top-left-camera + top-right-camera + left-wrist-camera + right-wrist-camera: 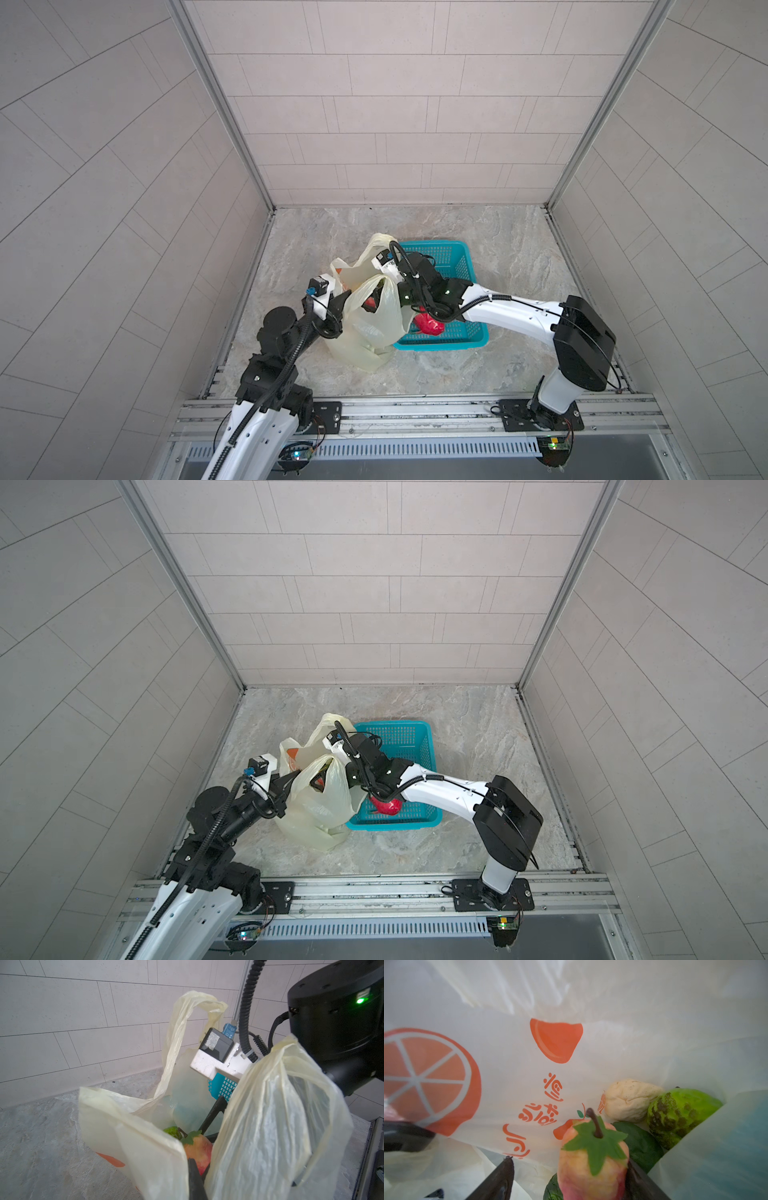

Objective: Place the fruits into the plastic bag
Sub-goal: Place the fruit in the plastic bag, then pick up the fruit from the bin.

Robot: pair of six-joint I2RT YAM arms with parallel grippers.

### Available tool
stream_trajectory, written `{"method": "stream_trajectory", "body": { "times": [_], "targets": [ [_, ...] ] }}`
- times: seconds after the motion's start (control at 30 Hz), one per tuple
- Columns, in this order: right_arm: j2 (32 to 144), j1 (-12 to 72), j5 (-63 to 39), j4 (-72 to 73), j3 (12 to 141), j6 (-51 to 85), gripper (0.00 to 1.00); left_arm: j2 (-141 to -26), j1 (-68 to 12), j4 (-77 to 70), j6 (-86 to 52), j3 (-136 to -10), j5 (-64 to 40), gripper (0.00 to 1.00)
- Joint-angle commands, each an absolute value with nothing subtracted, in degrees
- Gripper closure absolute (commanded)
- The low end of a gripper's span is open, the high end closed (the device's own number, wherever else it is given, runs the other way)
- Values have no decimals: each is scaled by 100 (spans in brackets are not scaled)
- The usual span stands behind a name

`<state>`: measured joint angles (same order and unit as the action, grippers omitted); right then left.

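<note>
Now, the left gripper (340,302) is clamped on the rim of the plastic bag (365,336), holding its mouth up. Inside the bag, the right gripper (569,1165) has its jaws parted, and a pink-yellow fruit (591,1159) stands stem-up between them. One dragon fruit (430,326) lies in the teal basket (440,344), at about 4 o'clock from the bag's mouth and partly hidden under the right forearm. That arm looks the nearer one to fetch it.
</note>
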<state>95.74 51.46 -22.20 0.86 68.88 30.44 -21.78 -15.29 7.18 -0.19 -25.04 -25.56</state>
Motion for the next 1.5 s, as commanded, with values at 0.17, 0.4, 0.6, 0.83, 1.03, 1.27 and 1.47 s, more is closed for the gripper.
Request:
{"method": "stream_trajectory", "body": {
  "times": [0.17,0.4,0.6,0.83,1.03,1.27,1.47],
  "targets": [
    [9114,5095,-2268,26,6825,2859,14,-2147,-1538,607,30,-2485,-2602,100],
    [9023,5068,-2323,-22,6848,2841,13,-2126,-1543,648,61,-2479,-2576,100],
    [8556,4937,-2113,-232,6616,2750,15,-2081,-1538,691,72,-2487,-2533,100],
    [7469,4615,-2173,-910,6072,2436,14,-2152,-1540,649,158,-2470,-2540,100],
    [6760,4078,-1600,-1489,5685,2510,11,-2258,-1539,541,163,-2461,-2566,100],
    [6664,3856,-1435,-2000,5220,2392,9,-2263,-1544,539,184,-2443,-2566,100],
    [7090,3945,-1335,-2101,4971,2364,1,-2258,-1539,540,192,-2435,-2579,100]
  ]
}}
